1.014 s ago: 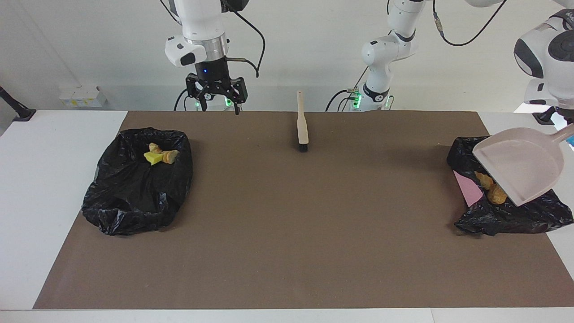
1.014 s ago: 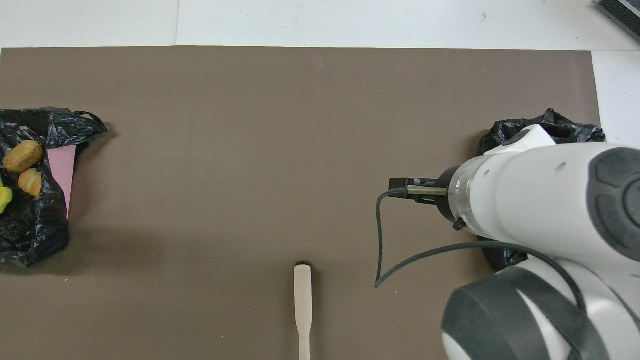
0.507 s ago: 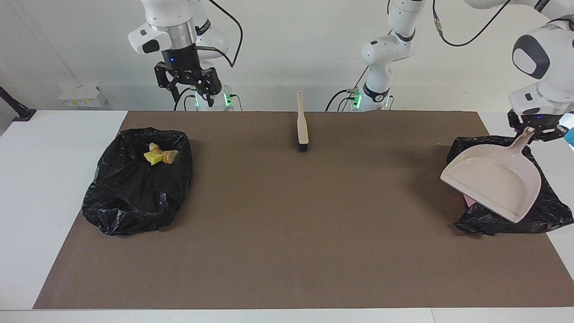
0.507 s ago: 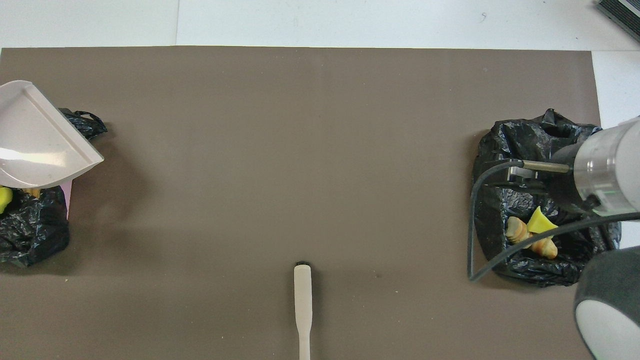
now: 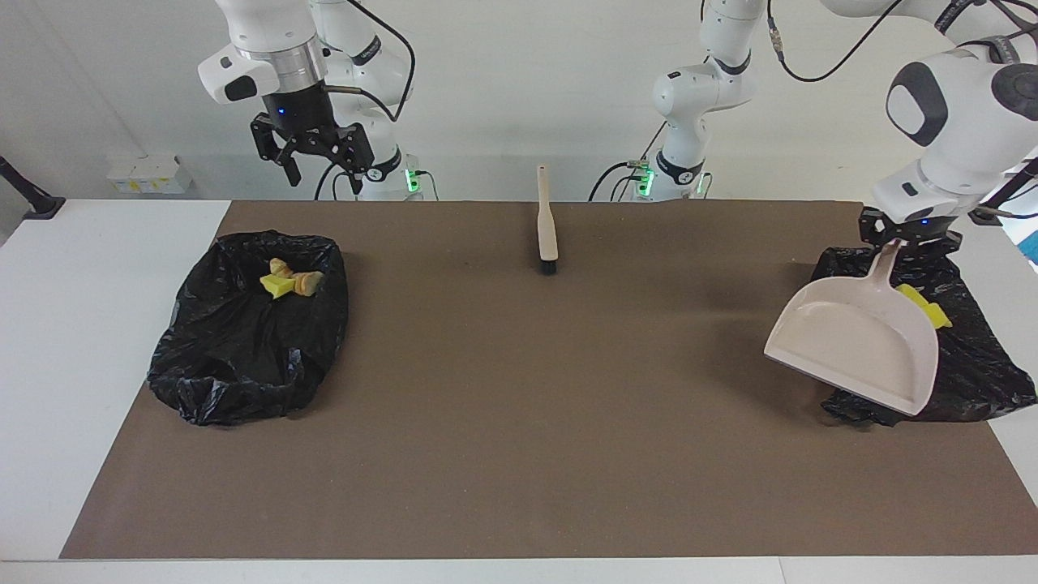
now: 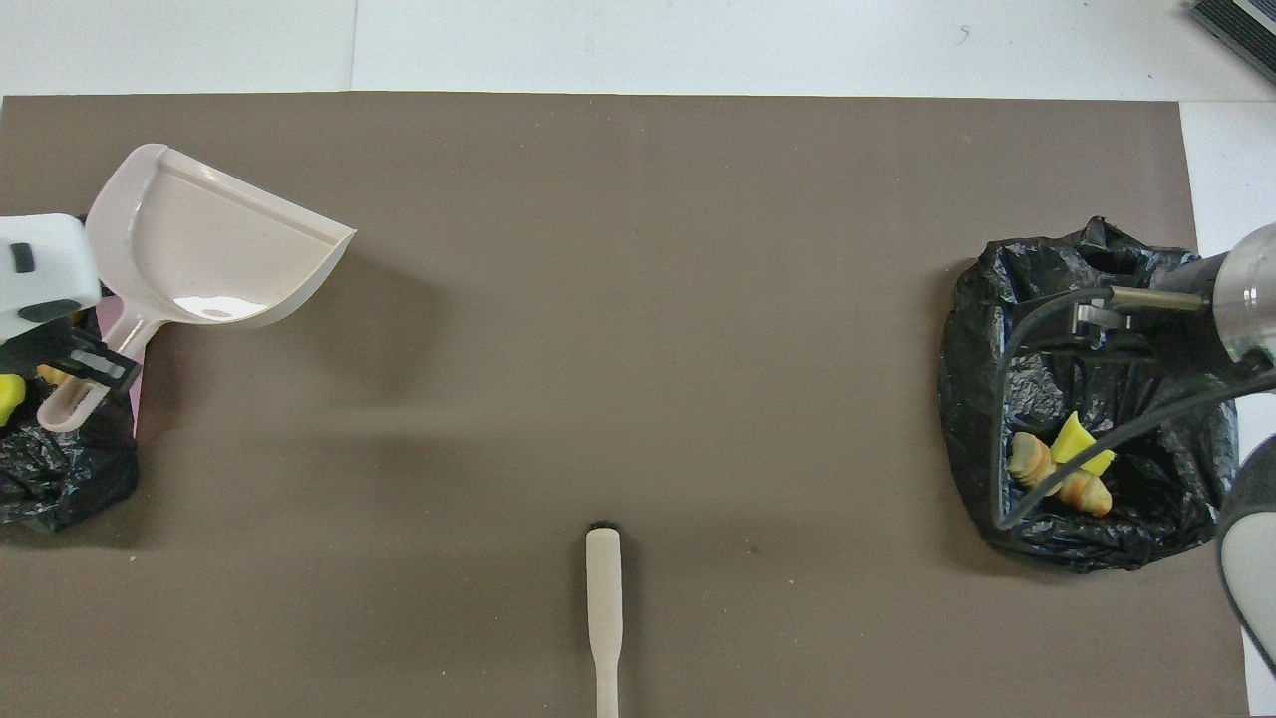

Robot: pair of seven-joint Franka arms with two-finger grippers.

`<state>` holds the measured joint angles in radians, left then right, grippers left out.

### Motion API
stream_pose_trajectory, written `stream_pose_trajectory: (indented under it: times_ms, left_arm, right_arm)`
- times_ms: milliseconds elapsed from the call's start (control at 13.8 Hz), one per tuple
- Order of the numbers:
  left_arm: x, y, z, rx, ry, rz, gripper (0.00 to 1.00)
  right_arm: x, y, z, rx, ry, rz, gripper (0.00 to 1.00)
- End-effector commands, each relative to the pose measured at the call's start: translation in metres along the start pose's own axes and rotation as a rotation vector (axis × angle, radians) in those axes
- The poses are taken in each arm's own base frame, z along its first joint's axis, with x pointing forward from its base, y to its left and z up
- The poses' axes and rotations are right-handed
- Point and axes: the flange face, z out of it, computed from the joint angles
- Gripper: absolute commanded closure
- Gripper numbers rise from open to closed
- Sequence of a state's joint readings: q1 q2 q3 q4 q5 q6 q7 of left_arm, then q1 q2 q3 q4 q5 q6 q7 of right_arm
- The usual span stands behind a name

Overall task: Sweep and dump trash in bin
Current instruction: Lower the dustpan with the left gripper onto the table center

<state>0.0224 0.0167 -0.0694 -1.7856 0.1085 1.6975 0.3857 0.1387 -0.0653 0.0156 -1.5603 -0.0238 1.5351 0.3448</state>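
Two crumpled, glossy black bin bags on matte brown tabletop [image 5: 519, 454], one at each arm's end, with slim pale brush [image 5: 546, 221] as landmark between them, bristles dark, handle tapering toward robots. Toward right arm's end from brush: bag [image 5: 243, 341] holding trash [image 5: 289, 281], a bright yellow sponge wedge with ridged tan lumps. Toward left arm's end from brush: second bag [image 5: 973, 365], more yellow trash [image 5: 920, 304] showing inside. Left tool [image 5: 907, 237] clamped on handle of smooth beige plastic dustpan [image 5: 851, 345], scoop-shaped, tilted, empty, raised over that bag's edge. Right tool [image 5: 311, 152] high over first bag's robot-side edge, fingers apart, empty.
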Motion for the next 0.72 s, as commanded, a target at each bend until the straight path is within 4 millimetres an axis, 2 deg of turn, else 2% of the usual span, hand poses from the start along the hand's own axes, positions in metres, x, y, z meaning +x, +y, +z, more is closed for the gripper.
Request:
stream_pose_trajectory:
  times_ms: [0,217,434,507,652]
  left_arm:
    - [0.003,0.047,-0.007,-0.049,0.037,-0.109,1.00]
    - [0.027,0.099,-0.004,-0.067,0.060,-0.127,1.00]
    - [0.046,0.156,0.020,-0.061,0.059,-0.081,1.00]
    - [0.050,0.168,0.029,-0.061,0.054,-0.112,1.00]
    - [0.068,0.201,0.057,-0.060,0.048,-0.117,1.00]
  right_arm:
    - [0.006,0.004,0.000,-0.013,-0.017,-0.017,0.00]
    - [0.012,0.003,-0.006,0.003,0.003,-0.014,0.00]
    - [0.009,0.002,-0.005,0.006,0.007,-0.011,0.00]
    - [0.010,0.005,-0.005,0.006,0.007,-0.002,0.00]
    - [0.013,0.013,-0.005,0.004,0.007,0.012,0.00]
